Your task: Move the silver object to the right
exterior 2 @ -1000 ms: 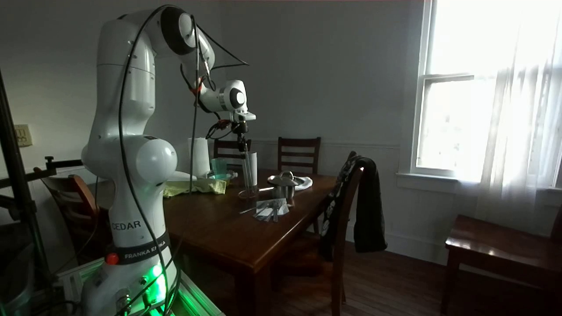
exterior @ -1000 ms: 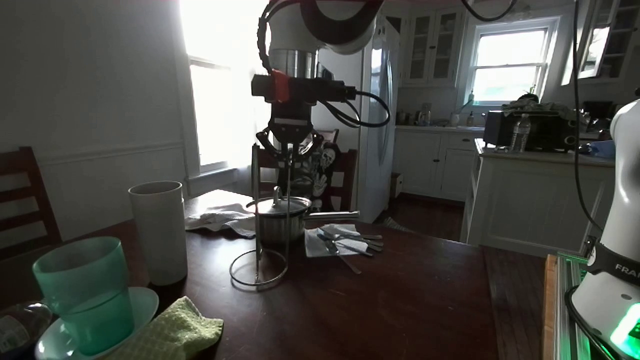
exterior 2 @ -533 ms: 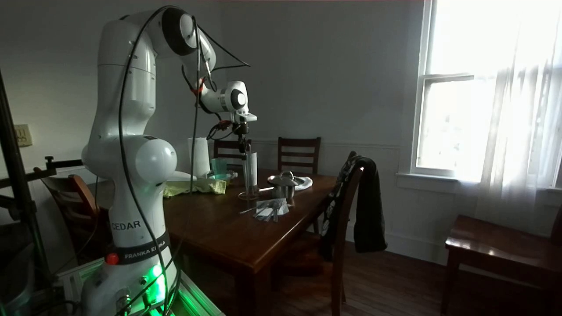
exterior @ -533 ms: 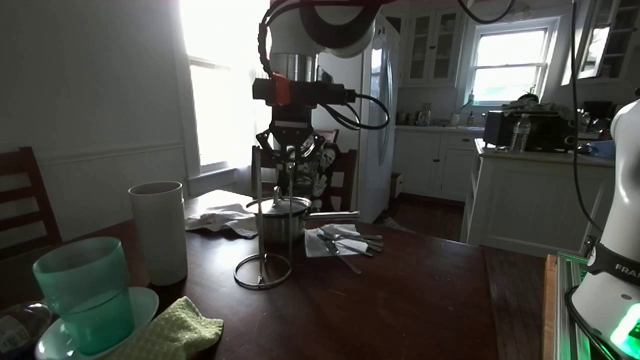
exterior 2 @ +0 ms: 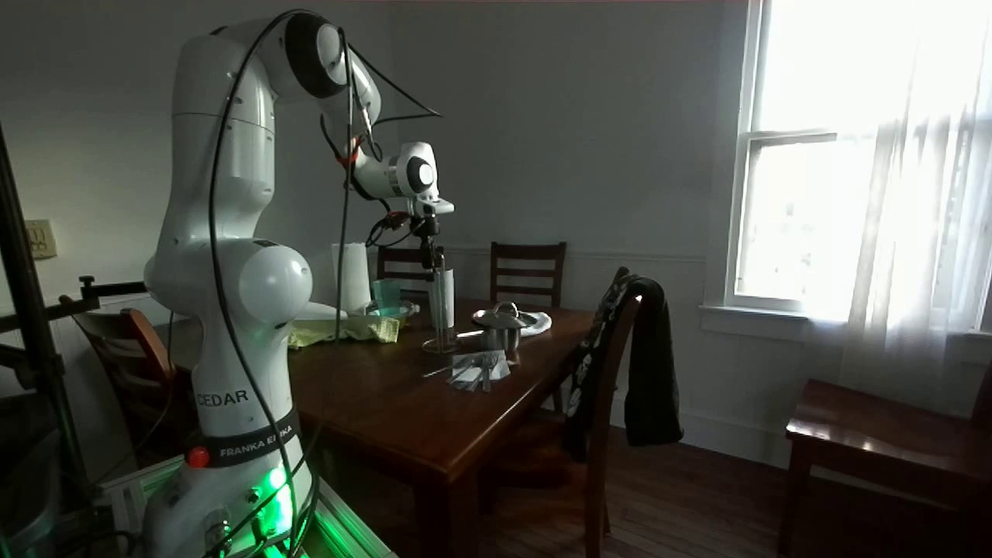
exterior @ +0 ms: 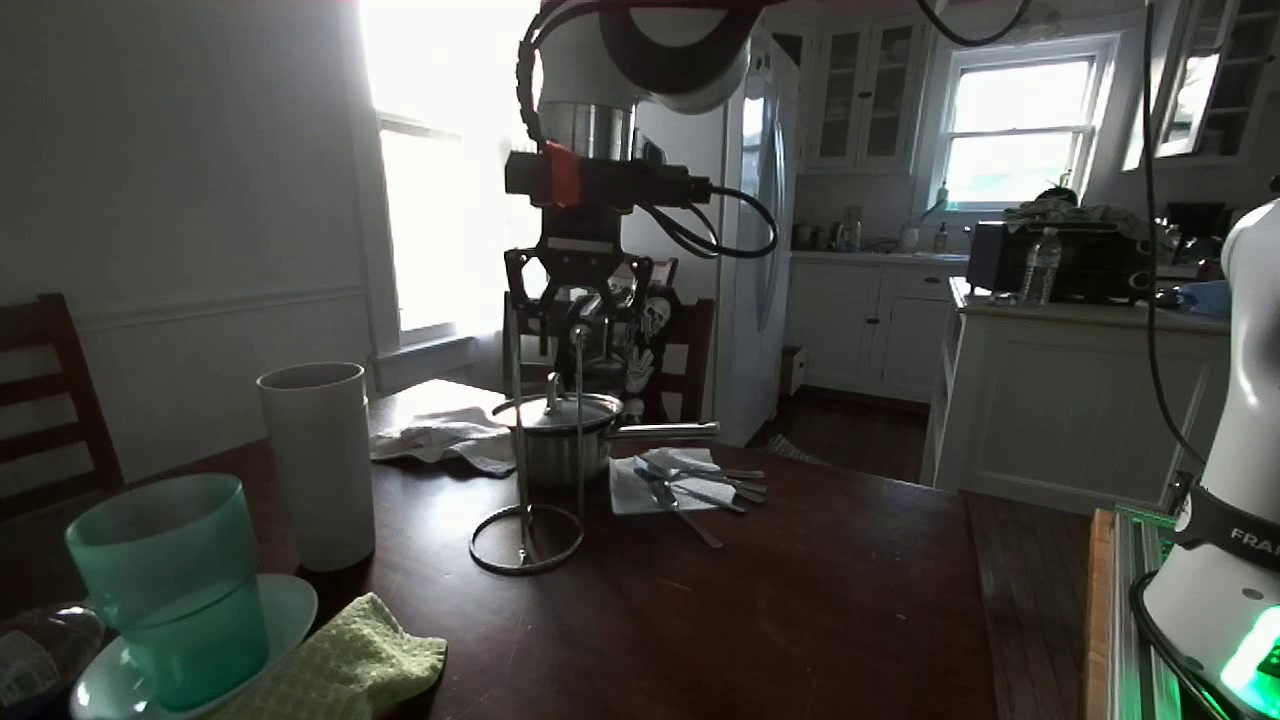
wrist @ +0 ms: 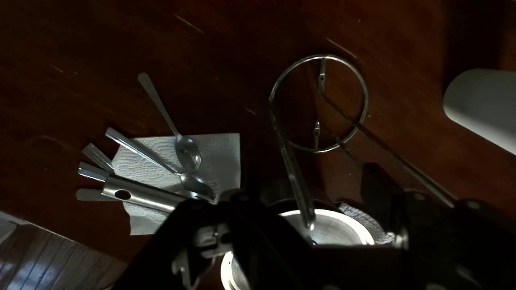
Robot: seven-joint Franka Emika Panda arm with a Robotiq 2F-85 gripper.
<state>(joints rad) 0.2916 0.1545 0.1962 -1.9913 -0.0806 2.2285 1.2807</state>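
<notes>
The silver object, a thin wire stand (exterior: 580, 430) with a round ring base (exterior 2: 439, 350) and tall rods, stands upright on the dark table. My gripper (exterior: 580, 335) is at the top of the stand, pointing down. In the wrist view, the gripper (wrist: 310, 193) is open. One rod (wrist: 292, 165) rises so that its tip shows between the two spread fingers, with a gap on each side. A second rod (wrist: 387, 149) passes outside the right-hand finger. Part of the stand's far side is hidden behind the dark gripper body.
A lidded metal pot (exterior: 560, 455) sits close behind the stand. Cutlery lies on a paper napkin (wrist: 221, 161) beside the pot. A white canister (exterior: 318, 470), a green cup (exterior: 170, 590) and a yellow-green cloth (exterior: 360, 650) occupy the other side of the table (exterior: 800, 610).
My gripper's fingers have spread and let go of the rod. The stand has shifted slightly rightward in an exterior view and straightened from a slight lean. The arm has barely moved.
</notes>
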